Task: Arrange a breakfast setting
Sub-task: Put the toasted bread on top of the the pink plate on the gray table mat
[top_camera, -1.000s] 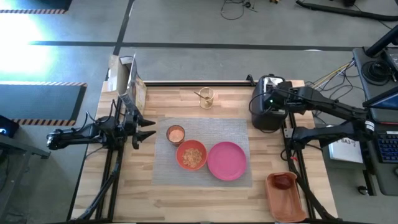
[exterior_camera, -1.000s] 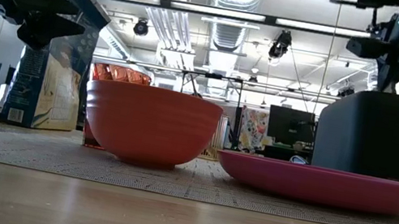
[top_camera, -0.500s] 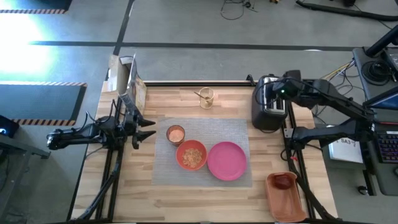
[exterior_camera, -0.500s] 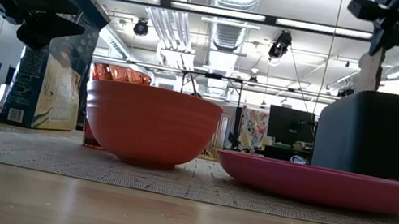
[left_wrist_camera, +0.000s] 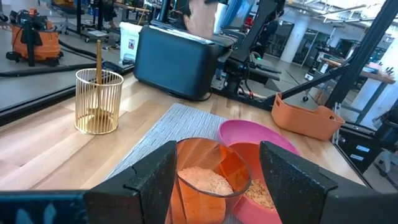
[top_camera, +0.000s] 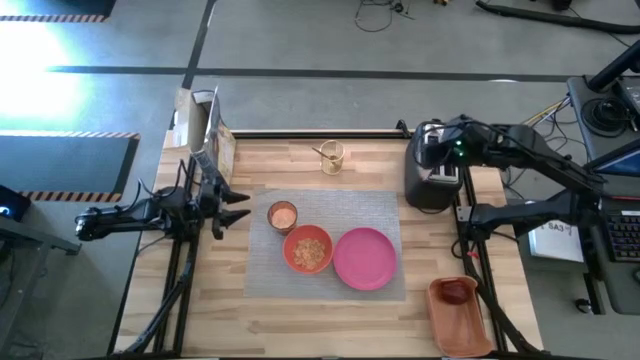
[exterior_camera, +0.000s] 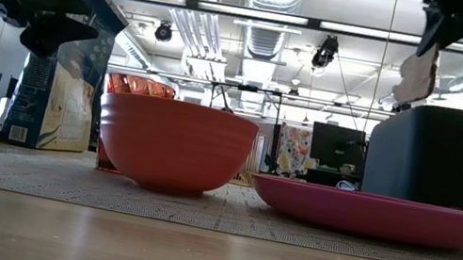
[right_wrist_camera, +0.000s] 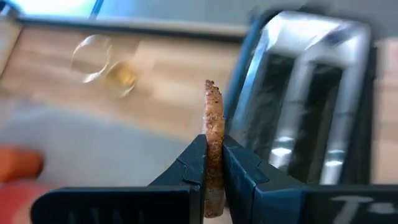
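Note:
My right gripper [top_camera: 432,152] is shut on a brown toast slice [exterior_camera: 417,77] just above the black-and-silver toaster [top_camera: 432,178]. On the grey placemat [top_camera: 330,205] lie the pink plate [top_camera: 364,258], the orange bowl [top_camera: 308,249] and the small orange cup [top_camera: 283,215]. A gold spoon [left_wrist_camera: 98,62] stands in a gold wire holder [top_camera: 331,156]. A red apple [top_camera: 455,292] lies in the orange tray [top_camera: 462,325]. My left gripper [top_camera: 240,208] is open and empty, level, left of the cup. My right gripper pinches the toast slice by its two flat faces [right_wrist_camera: 214,140] between its two fingers [right_wrist_camera: 198,163], at the slice's upper end. The fingers come from above, pointing down. The slice hangs below them [exterior_camera: 411,85], a little tilted, over the toaster's top.
A cereal box [top_camera: 205,135] stands at the table's far left. The toaster's slots [right_wrist_camera: 311,106] are open beside the toast. The orange tray sits at the near right corner. Bare wood [top_camera: 300,320] lies in front of the placemat.
My right gripper has gone up from the toaster's top with the toast slice, drawing it out of the slot until it hangs about clear, then a little toward the table's left. The slice now hangs slightly tilted.

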